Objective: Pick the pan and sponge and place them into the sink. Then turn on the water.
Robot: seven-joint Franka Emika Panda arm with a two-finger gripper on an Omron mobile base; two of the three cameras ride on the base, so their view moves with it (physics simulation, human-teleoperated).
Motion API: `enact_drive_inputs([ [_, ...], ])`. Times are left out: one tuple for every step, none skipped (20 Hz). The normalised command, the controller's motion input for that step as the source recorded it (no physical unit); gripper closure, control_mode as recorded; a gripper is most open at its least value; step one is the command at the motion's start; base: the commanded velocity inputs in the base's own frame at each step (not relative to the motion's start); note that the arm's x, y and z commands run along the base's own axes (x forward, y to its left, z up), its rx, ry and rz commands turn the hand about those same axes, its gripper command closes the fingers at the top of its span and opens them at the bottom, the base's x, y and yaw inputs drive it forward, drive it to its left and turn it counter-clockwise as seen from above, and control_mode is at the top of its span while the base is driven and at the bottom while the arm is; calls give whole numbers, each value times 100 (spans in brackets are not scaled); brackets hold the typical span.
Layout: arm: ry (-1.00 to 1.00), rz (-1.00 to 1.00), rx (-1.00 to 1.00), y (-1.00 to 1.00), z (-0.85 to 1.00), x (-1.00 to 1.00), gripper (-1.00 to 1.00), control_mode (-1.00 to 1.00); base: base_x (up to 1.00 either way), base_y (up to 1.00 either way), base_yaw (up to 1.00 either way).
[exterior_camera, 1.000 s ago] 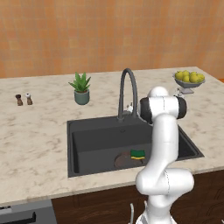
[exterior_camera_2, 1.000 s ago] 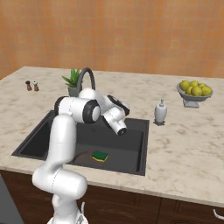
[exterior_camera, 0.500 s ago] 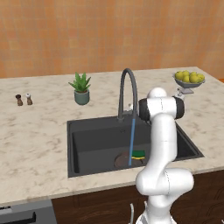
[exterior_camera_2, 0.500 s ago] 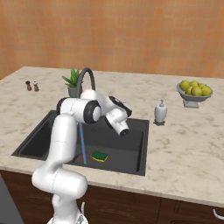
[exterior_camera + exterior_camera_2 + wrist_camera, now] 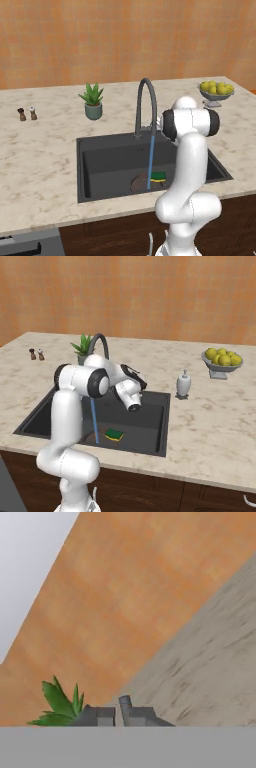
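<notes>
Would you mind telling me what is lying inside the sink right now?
The sink holds the sponge, beside the pan, and the water falls onto that pan. The arm covers the basin's right part.

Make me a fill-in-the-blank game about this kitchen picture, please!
1. The blue water falls from the faucet into the ____.
2. The sponge lying in the sink is yellow with a ____ top.
3. The bowl on the counter holds yellow ____.
4. The gripper has its two fingers slightly ____.

Missing words: sink; green; fruit; apart
</notes>
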Motion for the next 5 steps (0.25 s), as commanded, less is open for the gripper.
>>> enact_drive_inputs([
  [-9,-3,15,-57,75,-100,100,-100,0,0,0],
  [-11,-1,14,-57,86,-100,100,-100,0,0,0],
  [-12,0,14,-75,96,-100,100,-100,0,0,0],
  [-10,0,17,-80,94,-93,100,-100,0,0,0],
  [-9,0,17,-75,91,-92,100,-100,0,0,0],
])
